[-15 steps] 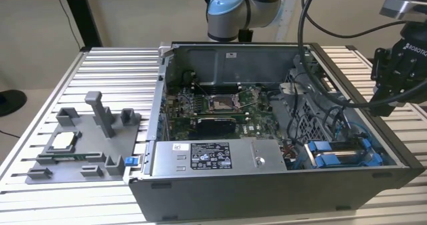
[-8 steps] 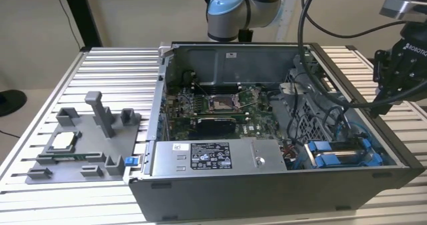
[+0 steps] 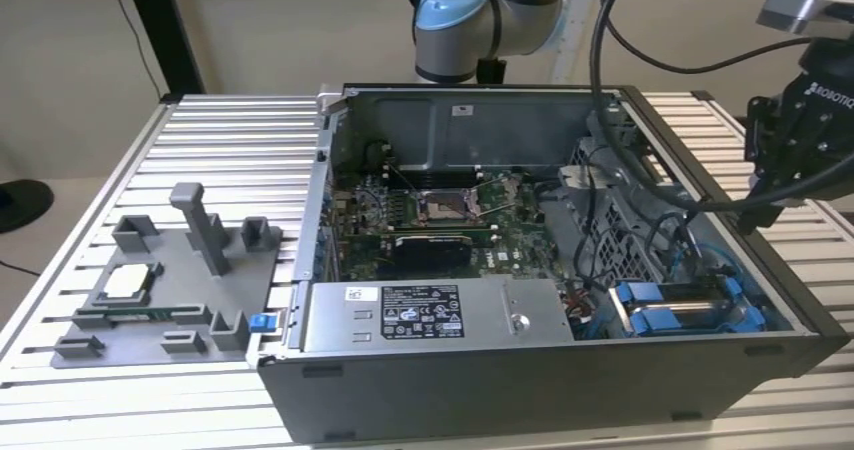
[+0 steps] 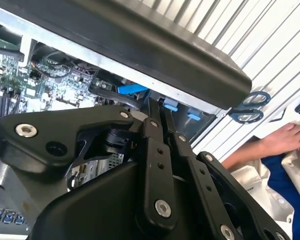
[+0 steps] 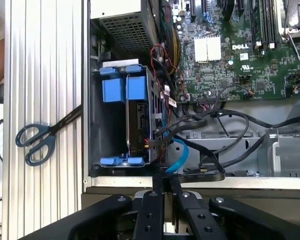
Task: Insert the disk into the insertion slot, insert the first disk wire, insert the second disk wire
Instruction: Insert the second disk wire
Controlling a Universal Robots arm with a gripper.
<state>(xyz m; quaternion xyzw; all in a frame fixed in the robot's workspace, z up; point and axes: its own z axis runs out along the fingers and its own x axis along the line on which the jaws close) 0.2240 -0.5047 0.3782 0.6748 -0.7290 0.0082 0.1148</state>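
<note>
Disk (image 5: 138, 120): in its blue carrier inside the slot (image 5: 107, 135), just ahead of the tool.
Tool (image 5: 164, 184): fingers pressed together; whether they pinch anything cannot be told.
Wires: black wire (image 5: 209, 117) and blue wire (image 5: 179, 152) loop by the tool's tips.
Scissors (image 5: 37, 142): on the table (image 5: 45, 60), beyond the slot's outer wall.

matt black fingers (image 5: 150, 215), metal insertion slot (image 5: 97, 130) with blue plastic, ribbed metal table (image 5: 45, 75).

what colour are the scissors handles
The scissors handles are blue, clearest in the first wrist view.
</note>
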